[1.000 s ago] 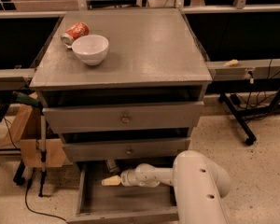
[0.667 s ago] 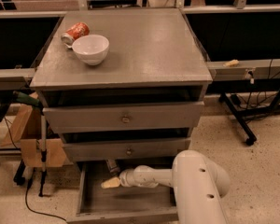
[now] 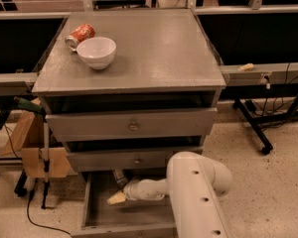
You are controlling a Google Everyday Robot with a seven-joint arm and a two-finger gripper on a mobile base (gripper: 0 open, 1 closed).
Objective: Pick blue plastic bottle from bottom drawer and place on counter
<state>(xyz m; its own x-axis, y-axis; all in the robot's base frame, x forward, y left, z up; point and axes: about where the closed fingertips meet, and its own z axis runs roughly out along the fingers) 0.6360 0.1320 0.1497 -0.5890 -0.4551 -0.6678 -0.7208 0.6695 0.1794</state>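
Note:
The bottom drawer (image 3: 97, 217) is pulled open at the foot of the grey cabinet. My gripper (image 3: 115, 198) reaches into it from the right and hovers low over the drawer floor, left of centre. Just behind it a pale, slim object, which seems to be the blue plastic bottle (image 3: 120, 177), leans at the back of the drawer. The middle drawer front above hides most of it. The gripper's tip is just in front of it and slightly to its left. The counter (image 3: 159, 53) is the cabinet's flat grey top.
A white bowl (image 3: 96, 51) and an orange-red soda can (image 3: 80, 34) on its side sit on the counter's left rear. The two upper drawers (image 3: 133, 126) stand slightly open. A cardboard box (image 3: 30, 148) and cables lie to the left, and a wheeled desk leg (image 3: 253, 128) stands to the right.
The gripper has shifted slightly downward in the view, toward the drawer's front. Nothing else has moved.

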